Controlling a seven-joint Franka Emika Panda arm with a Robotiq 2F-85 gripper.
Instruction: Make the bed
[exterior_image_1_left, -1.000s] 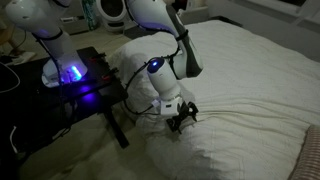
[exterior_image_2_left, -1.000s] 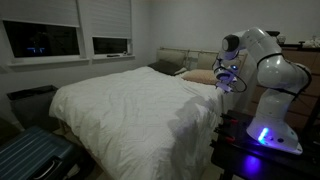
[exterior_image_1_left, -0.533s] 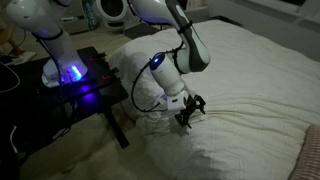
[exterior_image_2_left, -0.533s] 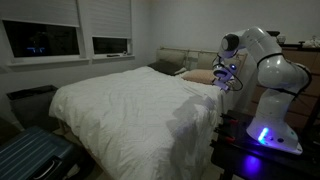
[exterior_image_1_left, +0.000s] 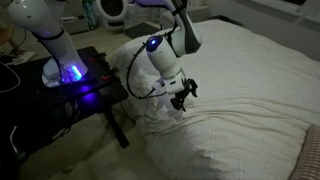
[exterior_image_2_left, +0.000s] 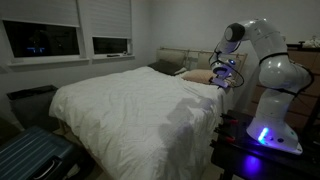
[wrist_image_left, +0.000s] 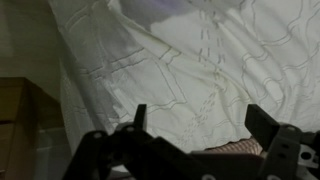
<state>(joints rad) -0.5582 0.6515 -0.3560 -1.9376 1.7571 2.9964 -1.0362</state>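
Seemingly clear, spread-jawed pincer (exterior_image_1_left: 184, 96) hangs over bed (exterior_image_1_left: 250, 70) edge.

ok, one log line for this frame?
gripper: open, empty | position: over bunched edge of large bed with white wrinkled duvet | contact: cannot tell | task: bed not yet made
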